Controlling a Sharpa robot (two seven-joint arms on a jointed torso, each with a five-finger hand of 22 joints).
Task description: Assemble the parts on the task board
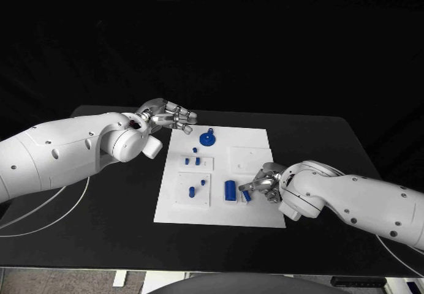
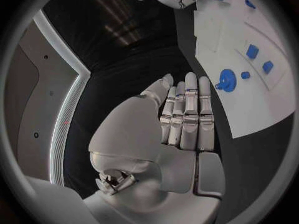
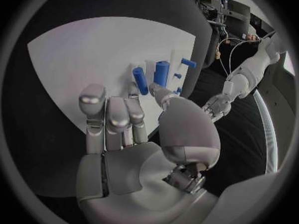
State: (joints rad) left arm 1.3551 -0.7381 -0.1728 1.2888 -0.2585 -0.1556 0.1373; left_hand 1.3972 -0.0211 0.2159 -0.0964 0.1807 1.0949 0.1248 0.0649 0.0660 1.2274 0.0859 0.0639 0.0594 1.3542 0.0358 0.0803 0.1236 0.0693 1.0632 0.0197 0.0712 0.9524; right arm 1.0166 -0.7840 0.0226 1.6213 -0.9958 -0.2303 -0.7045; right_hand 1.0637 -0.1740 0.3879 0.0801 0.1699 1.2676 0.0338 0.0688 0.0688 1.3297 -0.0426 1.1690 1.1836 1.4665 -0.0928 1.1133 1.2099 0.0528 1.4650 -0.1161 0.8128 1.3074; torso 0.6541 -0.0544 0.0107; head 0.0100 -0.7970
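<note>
Head view, left robot hand [image 1: 168, 116] empty, fingers close together, right robot hand [image 1: 264, 185] pinching small blue part [image 1: 246, 195] on task board [image 1: 252, 144]

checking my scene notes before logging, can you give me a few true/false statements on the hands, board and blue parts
1. The left hand hovers beyond the task board's far left corner, holding nothing. True.
2. The right hand is off the board, over bare table. False: it sits over the board's near right area, beside a small blue part.
3. A round blue part with a handle lies near the board's far edge. True.
4. The upright blue cylinder is gripped in the left hand. False: it stands on the board by the right hand.
</note>
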